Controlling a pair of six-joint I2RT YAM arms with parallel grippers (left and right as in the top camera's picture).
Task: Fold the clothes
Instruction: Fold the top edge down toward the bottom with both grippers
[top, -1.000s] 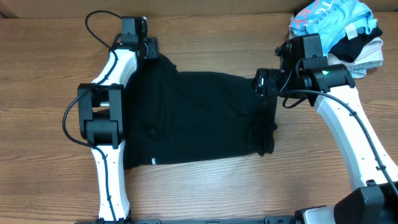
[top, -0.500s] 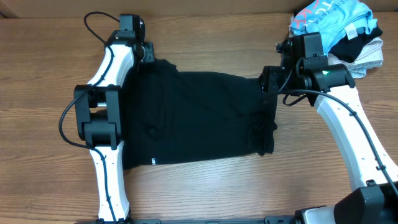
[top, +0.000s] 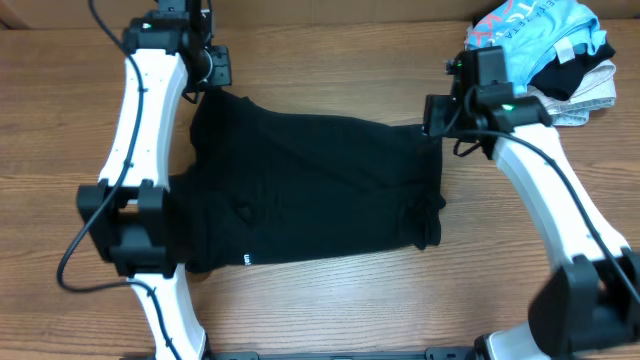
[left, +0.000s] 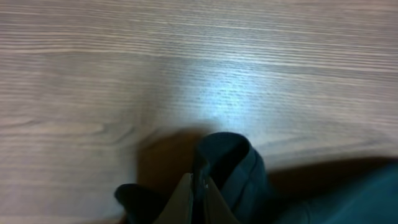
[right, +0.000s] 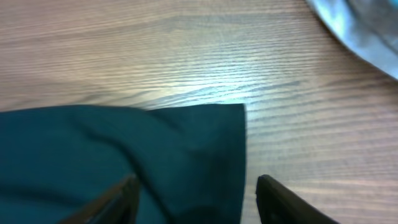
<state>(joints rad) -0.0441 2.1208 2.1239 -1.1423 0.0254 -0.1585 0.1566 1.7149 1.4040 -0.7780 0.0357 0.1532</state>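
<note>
A black garment (top: 310, 190) lies spread across the middle of the wooden table. My left gripper (top: 212, 68) is at its far left corner. In the left wrist view the left gripper (left: 200, 182) is shut on a bunched fold of the dark cloth (left: 233, 158), which is raised high off the wood. My right gripper (top: 433, 115) is at the garment's far right corner. In the right wrist view the right gripper (right: 196, 186) stands open, its fingers (right: 268, 190) still well above the flat cloth corner (right: 211, 137).
A pile of other clothes (top: 540, 40), light blue, black and white, sits at the far right corner of the table. The table's back edge runs just behind both grippers. Bare wood shows in front of the garment (top: 330, 300).
My left gripper has shut on the far left corner and moved back and left with it, pulling that corner outward. The right gripper's jaws have narrowed above the far right corner.
</note>
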